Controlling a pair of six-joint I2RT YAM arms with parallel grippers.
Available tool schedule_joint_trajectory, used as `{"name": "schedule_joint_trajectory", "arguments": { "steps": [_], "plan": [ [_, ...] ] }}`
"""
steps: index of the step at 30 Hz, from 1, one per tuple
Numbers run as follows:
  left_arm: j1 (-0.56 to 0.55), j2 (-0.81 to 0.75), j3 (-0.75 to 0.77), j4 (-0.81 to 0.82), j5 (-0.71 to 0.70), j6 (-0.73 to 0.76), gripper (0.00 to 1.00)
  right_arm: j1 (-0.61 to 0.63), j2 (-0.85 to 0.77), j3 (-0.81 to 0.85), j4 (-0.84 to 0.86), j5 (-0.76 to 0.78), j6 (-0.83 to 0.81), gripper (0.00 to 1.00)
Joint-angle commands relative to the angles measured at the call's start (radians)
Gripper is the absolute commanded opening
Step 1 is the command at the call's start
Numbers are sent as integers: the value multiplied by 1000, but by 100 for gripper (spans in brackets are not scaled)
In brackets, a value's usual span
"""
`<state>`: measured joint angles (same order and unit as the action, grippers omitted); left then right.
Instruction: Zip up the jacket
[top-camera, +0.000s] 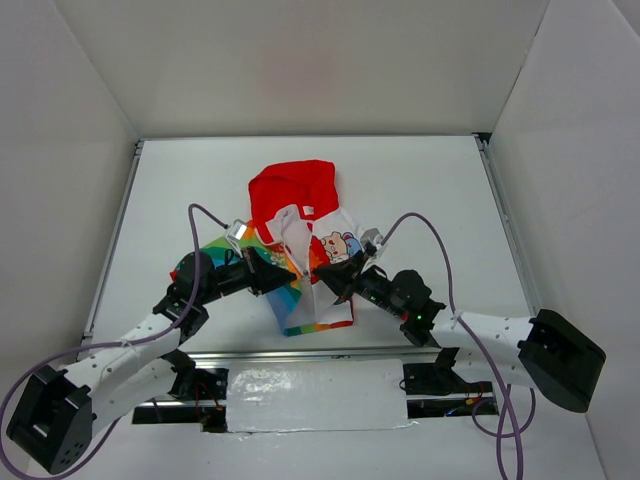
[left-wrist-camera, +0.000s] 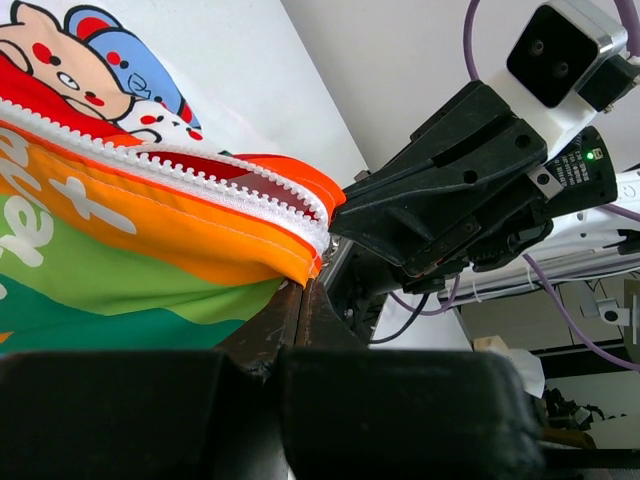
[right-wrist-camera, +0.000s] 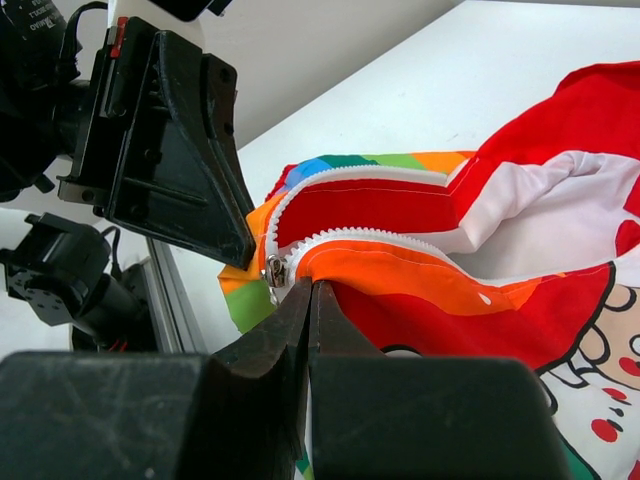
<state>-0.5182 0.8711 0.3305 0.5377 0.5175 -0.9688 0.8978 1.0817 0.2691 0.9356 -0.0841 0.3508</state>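
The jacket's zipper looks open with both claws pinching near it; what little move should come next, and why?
Probably the right gripper should ease the slider up the teeth while the left gripper anchors the jacket. Both are shut on it by the zipper's bottom end, the slider sits there, and the teeth gape apart beyond it.

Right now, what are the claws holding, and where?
Both pinch the jacket at its zipper's end: left gripper on the orange edge, right gripper beside the pull.

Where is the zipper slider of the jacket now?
In the right wrist view the zipper slider sits left of centre, at the end of the white teeth of the jacket, just above the right gripper, beside the left gripper.
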Motion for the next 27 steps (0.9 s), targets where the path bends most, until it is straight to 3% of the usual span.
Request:
{"name": "schedule_joint_trajectory", "arguments": {
  "steps": [1, 10, 27],
  "plan": [
    [-5, -27, 21, 7, -4, 35, 0, -5, -6, 28, 37, 21, -10, 0],
    [-5, -61, 51, -87, -47, 73, 0, -3, -20, -7, 62, 11, -12, 0],
    [-5, -89, 48, -62, -40, 53, 0, -3, 0, -5, 58, -28, -22, 0]
  ]
}}
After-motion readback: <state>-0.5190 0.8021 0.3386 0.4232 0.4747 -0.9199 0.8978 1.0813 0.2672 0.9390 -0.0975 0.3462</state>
